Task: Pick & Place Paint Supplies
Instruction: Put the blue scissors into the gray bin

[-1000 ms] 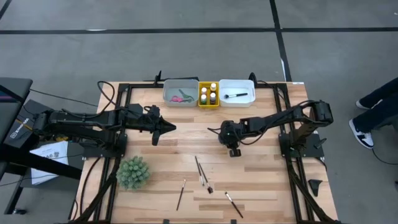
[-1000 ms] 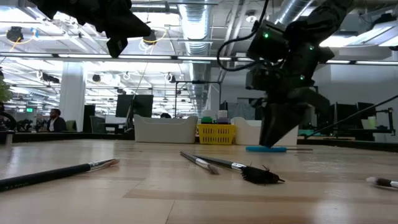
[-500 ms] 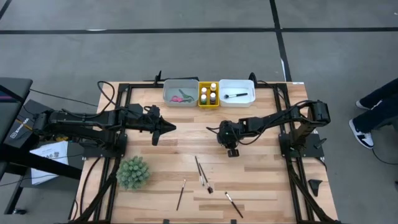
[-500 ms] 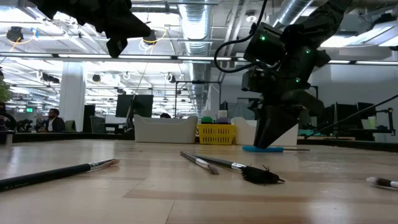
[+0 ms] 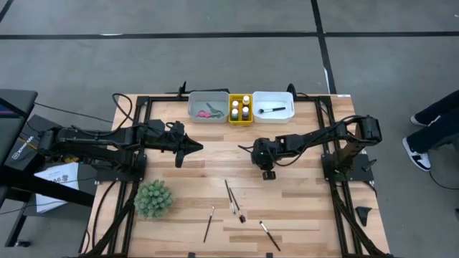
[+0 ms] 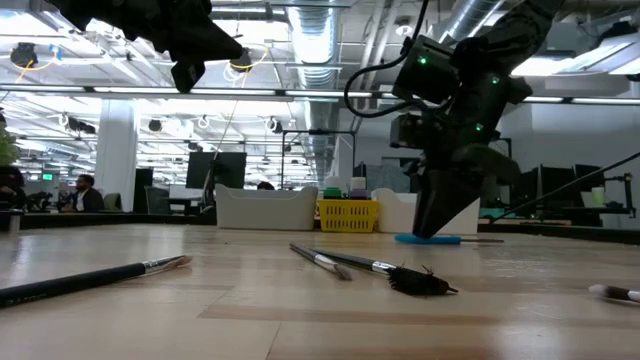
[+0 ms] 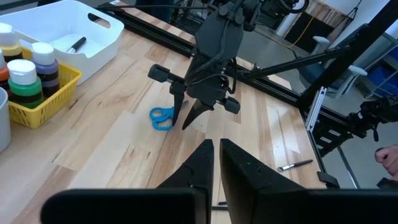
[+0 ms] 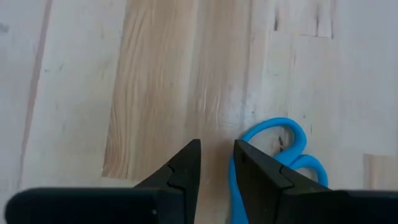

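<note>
The blue-handled scissors lie flat on the wooden table. My right gripper points down with its tips at the table right beside the handle loops, and its fingers are open by a narrow gap. The left wrist view shows the right gripper next to the scissors. My left gripper is shut and hovers over the table's left half. Four dark-handled brushes lie toward the near edge. My right gripper comes from above, pointing down. One finger stands against the edge of the scissors' blue handle loop. Nothing is between the fingers. I cannot tell whether the finger touches the loop. The scissors lie flat on the table.
Along the far edge stand a grey tray with pink scissors, a yellow basket of paint bottles and a white tray with a brush. A spiky green plant ball sits near the left front. People show in the room beyond.
My right gripper has swayed slightly sideways beside the blue scissors, with its tips staying low at the table. The scissors and the left arm have kept still.
</note>
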Robot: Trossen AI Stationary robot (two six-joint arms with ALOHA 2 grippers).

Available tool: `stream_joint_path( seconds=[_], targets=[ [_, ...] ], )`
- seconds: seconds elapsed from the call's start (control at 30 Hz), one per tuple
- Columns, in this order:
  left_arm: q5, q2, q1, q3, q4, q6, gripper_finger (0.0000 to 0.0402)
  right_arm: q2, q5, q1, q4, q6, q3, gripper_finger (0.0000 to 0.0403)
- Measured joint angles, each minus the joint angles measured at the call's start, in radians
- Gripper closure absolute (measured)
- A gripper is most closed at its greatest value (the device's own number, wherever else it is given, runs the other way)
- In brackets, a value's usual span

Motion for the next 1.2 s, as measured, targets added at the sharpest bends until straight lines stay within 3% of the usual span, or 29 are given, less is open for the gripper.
stream_joint_path(
  seconds=[1.2],
  targets=[
    [-0.018,0.000,0.000,0.000,0.000,0.000,0.0386,-0.040,0.030,-0.001,0.053,0.117,-0.041,0.0310]
  ],
)
